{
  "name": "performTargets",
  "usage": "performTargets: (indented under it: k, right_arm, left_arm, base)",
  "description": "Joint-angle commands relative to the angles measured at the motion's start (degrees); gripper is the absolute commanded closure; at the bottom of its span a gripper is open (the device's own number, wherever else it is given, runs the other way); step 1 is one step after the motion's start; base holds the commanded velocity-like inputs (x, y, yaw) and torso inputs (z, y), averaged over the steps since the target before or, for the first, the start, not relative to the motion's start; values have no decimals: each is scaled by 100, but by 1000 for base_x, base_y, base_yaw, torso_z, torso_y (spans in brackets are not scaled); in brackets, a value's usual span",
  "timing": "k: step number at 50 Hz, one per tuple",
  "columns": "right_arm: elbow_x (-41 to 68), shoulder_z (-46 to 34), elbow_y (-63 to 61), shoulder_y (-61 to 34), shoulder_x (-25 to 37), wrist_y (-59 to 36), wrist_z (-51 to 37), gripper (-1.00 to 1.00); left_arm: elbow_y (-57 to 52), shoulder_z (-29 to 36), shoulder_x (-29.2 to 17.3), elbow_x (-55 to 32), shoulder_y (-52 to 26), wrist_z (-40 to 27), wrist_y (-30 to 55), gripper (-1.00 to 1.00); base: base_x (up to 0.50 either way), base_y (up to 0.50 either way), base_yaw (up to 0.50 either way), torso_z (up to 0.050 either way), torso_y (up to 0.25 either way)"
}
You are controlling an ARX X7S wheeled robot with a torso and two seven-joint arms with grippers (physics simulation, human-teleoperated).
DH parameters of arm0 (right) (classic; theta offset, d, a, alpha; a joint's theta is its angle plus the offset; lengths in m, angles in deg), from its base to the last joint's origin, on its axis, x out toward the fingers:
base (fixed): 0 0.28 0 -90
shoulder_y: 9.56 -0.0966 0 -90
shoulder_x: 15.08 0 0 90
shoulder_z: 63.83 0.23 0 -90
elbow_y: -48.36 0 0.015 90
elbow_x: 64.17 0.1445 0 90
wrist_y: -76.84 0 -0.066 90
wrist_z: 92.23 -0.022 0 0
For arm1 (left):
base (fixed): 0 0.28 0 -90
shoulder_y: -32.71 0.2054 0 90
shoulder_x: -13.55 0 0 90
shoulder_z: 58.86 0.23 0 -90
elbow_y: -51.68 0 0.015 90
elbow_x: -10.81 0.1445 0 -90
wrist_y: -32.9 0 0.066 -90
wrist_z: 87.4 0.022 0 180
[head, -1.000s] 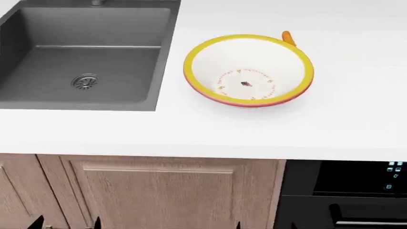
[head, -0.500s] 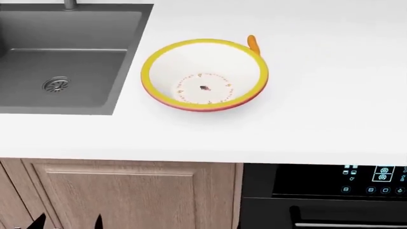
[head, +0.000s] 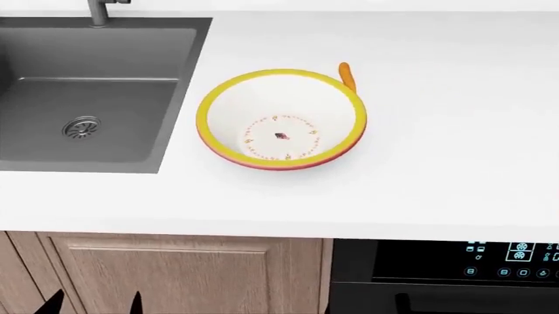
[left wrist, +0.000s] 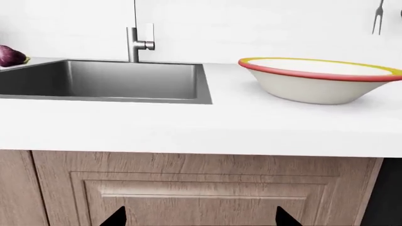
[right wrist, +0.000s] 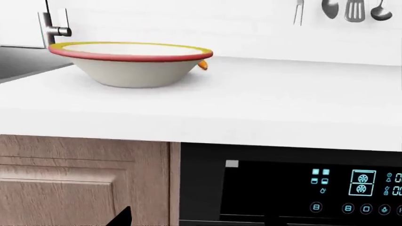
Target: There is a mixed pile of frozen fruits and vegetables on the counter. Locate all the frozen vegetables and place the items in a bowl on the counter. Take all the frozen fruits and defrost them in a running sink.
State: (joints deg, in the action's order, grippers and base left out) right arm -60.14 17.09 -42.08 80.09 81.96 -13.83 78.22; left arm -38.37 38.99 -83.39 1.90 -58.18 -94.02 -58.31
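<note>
The bowl (head: 207, 111) with its yellow rim sits empty on the white counter (head: 454, 144), right of the sink (head: 105, 59). An orange carrot (head: 347, 75) lies against the bowl's far right rim; the right wrist view catches its tip (right wrist: 202, 65) behind the bowl (right wrist: 132, 70). A dark purple eggplant (left wrist: 9, 55) rests on the counter beyond the sink (left wrist: 107, 77). The frozen fruits are out of view. My left gripper (left wrist: 199, 219) is open and empty, low before the cabinet door. The right gripper (right wrist: 196, 220) is open too, below counter level; its far finger blends into the dark oven.
A grey faucet (left wrist: 139, 44) stands behind the sink. Light wood cabinet doors (head: 175, 275) run under the counter, with a black oven and its lit panel (head: 506, 258) to their right. Kitchen utensils (right wrist: 351, 9) hang on the back wall.
The head view has swung right, then the scene slid slightly down in it, showing more oven and less sink. Bowl and carrot stay put on the counter; both grippers remain low and empty.
</note>
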Motion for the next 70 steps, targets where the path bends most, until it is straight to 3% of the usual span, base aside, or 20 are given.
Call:
performTargets:
  k: [1, 15, 26, 37, 41, 50, 51, 56, 57, 65, 70]
  right_arm:
    - [7, -73, -7, 3, 51, -13, -87, -100]
    - [15, -141, 22, -42, 106, -45, -178, -100]
    - [-44, -178, -594, 53, 213, -276, -303, -100]
    - [139, 4, -2037, -772, 480, -2099, -288, -100]
    - [266, 87, -2356, -875, 556, -2524, -264, -100]
    - [1065, 1023, -3972, -1552, 907, -4581, -202, -100]
    - [839, 768, -4159, -1639, 1182, -4844, -256, -100]
    - [1353, 1204, -4507, -1544, 1086, -5206, -49, -100]
    - [1385, 1279, -4497, -1466, 1052, -5167, -48, -100]
    - [1351, 1204, -4524, -1408, 1304, -5439, -31, -100]
    - [1801, 1741, -4654, -1485, 1128, -5742, 85, -100]
  left_arm:
    - [-14, 53, -70, -42, 35, -60, -41, -100]
    - [9, 107, -110, -102, -3, -146, 11, -100]
    - [-266, 215, -199, 33, 127, -251, -70, -100]
    - [-2028, 132, -514, -569, -522, -492, 2242, -100]
    - [-2371, 94, -631, -677, -653, -541, 2692, -100]
    - [-3532, -421, -859, -1572, -1528, -859, 4816, -100]
    - [-3633, -417, -913, -1607, -1580, -839, 4889, -100]
    - [-3816, -646, -1065, -1816, -1642, -803, 5098, -100]
    - [-3891, -971, -1017, -1985, -1623, -897, 5217, -100]
    - [-4033, -1054, -1155, -2168, -1605, -850, 5428, -100]
    - [-3944, -1054, -1200, -2133, -1577, -829, 5366, -100]
  base:
    - [0, 0, 0, 50, 0]
    - [0, 0, 0, 50, 0]
    - [0, 0, 0, 0, 0]
    - [0, 0, 0, 0, 0]
    - [0, 0, 0, 0, 0]
    - [0, 0, 0, 0, 0]
    - [0, 0, 0, 0, 0]
    - [0, 0, 0, 0, 0]
    - [0, 0, 0, 0, 0]
    - [0, 0, 0, 0, 0]
    - [0, 0, 0, 0, 0]
